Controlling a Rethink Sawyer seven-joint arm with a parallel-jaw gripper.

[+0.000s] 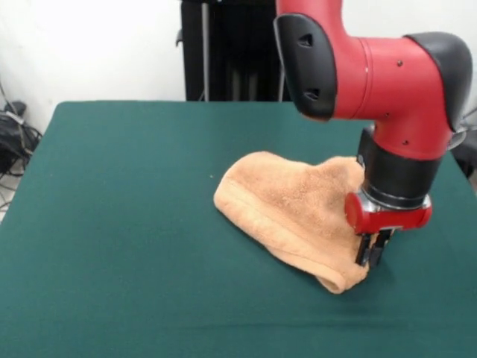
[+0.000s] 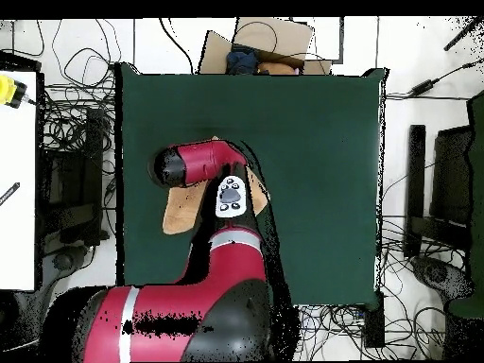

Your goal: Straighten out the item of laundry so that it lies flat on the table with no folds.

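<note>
The tan-orange towel (image 1: 291,205) lies folded over and bunched on the right half of the dark green table (image 1: 119,224), with a thick rolled fold along its near edge. My gripper (image 1: 373,252) points straight down at the towel's near right corner, its narrow jaws shut on the towel's edge close to the table. In the overhead view the red arm covers the gripper and most of the towel (image 2: 179,214); only tan patches show beside the arm on the table (image 2: 312,142).
The arm's bulky red and black elbow (image 1: 373,67) hangs over the towel's far right part. A cardboard box (image 2: 274,43) sits beyond the table's far edge in the overhead view. Cables lie on the floor around the table.
</note>
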